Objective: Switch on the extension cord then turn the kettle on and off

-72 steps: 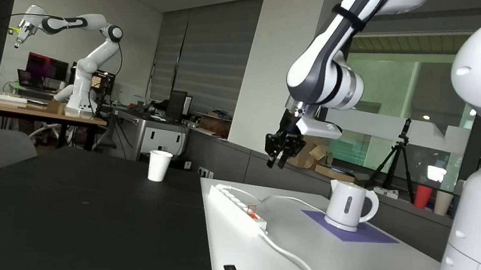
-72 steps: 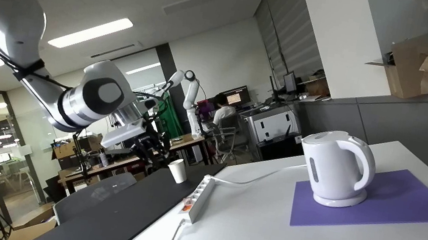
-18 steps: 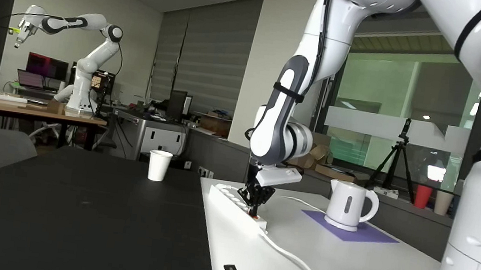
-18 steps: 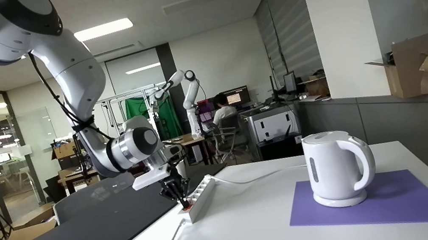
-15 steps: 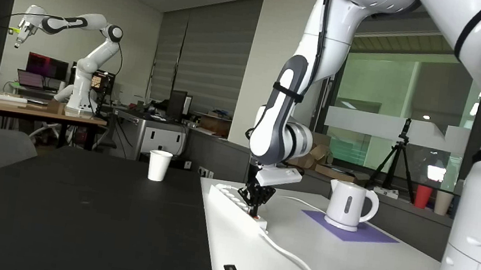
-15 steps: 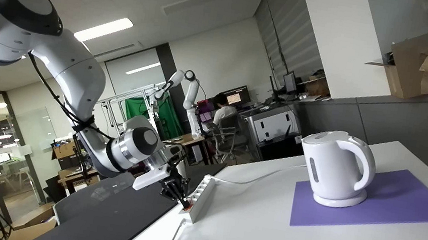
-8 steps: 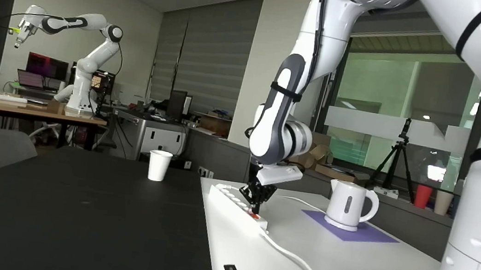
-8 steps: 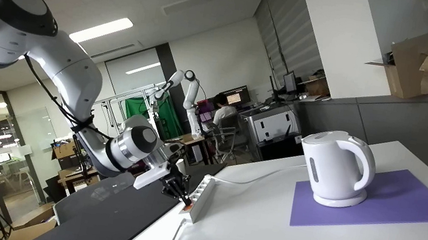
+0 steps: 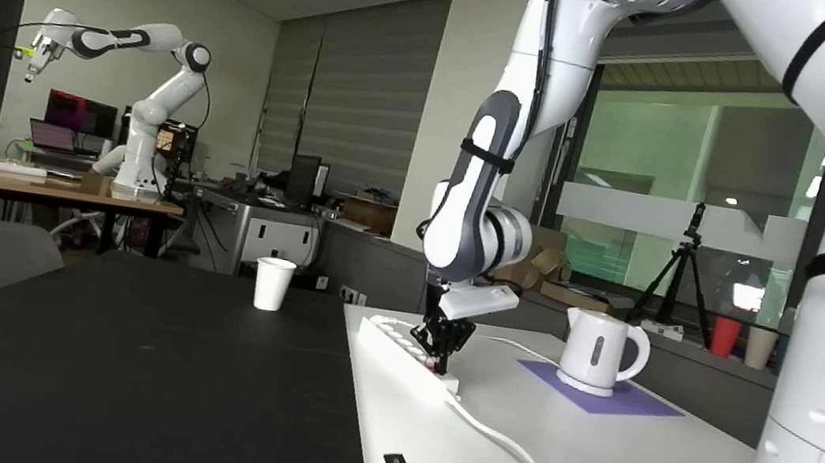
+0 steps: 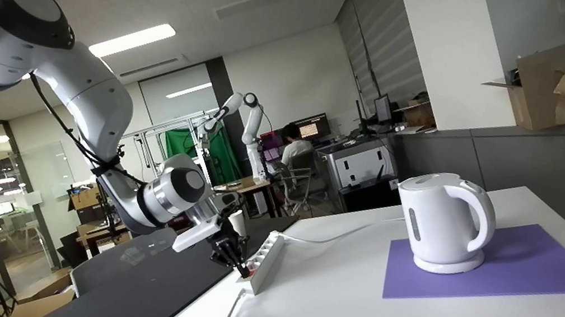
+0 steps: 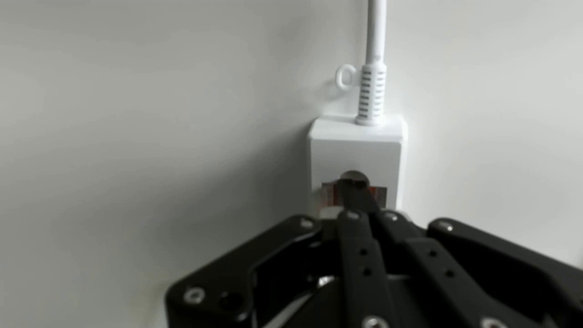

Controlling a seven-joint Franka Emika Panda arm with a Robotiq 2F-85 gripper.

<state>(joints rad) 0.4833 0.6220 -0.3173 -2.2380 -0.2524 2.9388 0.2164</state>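
The extension cord is a long white power strip that lies along the edge of the white table in both exterior views (image 9: 396, 358) (image 10: 267, 264). Its cable end shows in the wrist view (image 11: 357, 155). My gripper (image 9: 441, 367) is shut and empty, pointing down, with its fingertips at the red switch (image 11: 379, 193) near the cable end. The gripper also shows in an exterior view (image 10: 244, 272) and in the wrist view (image 11: 356, 184); the fingertips cover the middle of the switch. The white kettle (image 9: 594, 351) stands upright on the purple mat, also in an exterior view (image 10: 439, 226).
The purple mat (image 9: 637, 404) (image 10: 542, 273) lies on the white table (image 10: 348, 316). A white cable (image 9: 505, 439) runs from the strip's near end; another leads toward the kettle. A white paper cup (image 9: 271, 285) stands on the black table (image 9: 147, 372) beside it.
The arm came down from above the table to the strip's switch, with the gripper closing. Over the last second the fingertips lifted slightly, then lowered again nearer the cable end. The kettle has not moved.
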